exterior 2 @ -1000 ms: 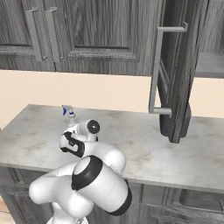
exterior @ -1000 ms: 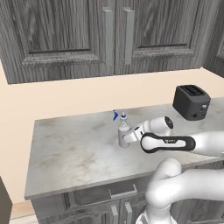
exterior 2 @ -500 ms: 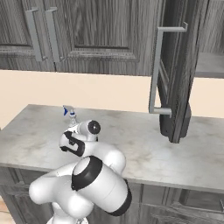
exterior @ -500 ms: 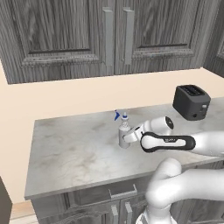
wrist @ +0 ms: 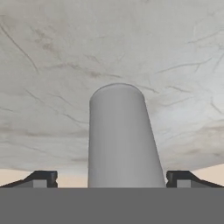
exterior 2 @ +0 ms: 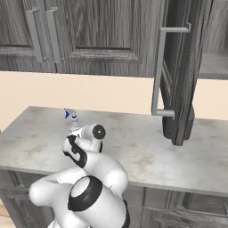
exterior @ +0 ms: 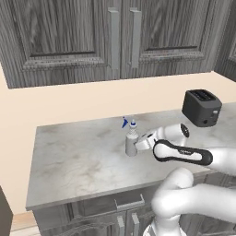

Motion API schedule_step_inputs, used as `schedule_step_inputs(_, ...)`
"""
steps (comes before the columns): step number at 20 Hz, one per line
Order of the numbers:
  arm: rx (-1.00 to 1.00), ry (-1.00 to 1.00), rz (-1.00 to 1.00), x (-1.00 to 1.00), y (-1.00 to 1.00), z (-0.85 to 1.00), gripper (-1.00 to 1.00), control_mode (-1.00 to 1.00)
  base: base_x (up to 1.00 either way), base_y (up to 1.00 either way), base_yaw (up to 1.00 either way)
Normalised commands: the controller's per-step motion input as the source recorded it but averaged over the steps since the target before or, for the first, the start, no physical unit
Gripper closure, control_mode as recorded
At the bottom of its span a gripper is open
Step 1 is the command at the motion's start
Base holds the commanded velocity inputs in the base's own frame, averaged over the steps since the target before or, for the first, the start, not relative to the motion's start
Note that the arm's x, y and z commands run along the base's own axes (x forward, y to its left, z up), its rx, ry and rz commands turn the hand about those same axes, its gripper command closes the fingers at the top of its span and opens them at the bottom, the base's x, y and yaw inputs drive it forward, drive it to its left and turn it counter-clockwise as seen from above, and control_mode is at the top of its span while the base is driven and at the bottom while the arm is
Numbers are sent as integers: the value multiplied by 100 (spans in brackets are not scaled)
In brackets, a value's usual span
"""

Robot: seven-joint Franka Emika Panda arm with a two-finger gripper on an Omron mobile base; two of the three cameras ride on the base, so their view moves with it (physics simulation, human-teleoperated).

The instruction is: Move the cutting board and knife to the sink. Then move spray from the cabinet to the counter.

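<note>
The spray [exterior: 131,140], a pale grey bottle with a white neck and blue nozzle, stands upright on the marbled counter [exterior: 78,161]. My gripper [exterior: 138,145] reaches in from the right at the bottle's body. In the hand view the grey body of the spray [wrist: 120,140] rises between my gripper's [wrist: 111,179] two dark fingertips [wrist: 41,178], which stand wide apart with a gap on each side: open, not touching it. From the right base view the spray [exterior 2: 72,121] stands just behind my arm. The cutting board, knife and sink are out of view.
A black toaster [exterior: 201,107] sits at the counter's far right. Closed upper cabinet doors [exterior: 69,37] hang above the beige wall. One cabinet door [exterior 2: 178,75] stands open over the counter's right part, its bar handle [exterior 2: 156,71] jutting forward.
</note>
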Motion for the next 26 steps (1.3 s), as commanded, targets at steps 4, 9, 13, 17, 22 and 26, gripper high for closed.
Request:
schedule_step_inputs(4,0,-7,0,-25,-19,-6,-100,-100,0,0,0)
schedule_step_inputs(9,0,-8,0,-36,-35,-8,-100,-100,0,0,0)
schedule_step_inputs(13,2,-1,0,-52,-28,21,-100,-100,0,0,0)
schedule_step_inputs(17,2,0,-5,-52,-3,93,-100,-100,0,0,0)
schedule_step_inputs(22,0,-4,-3,-85,-3,100,-100,-100,0,0,0)
schedule_step_inputs(26,-14,-9,0,-100,-4,100,-100,-100,0,0,0)
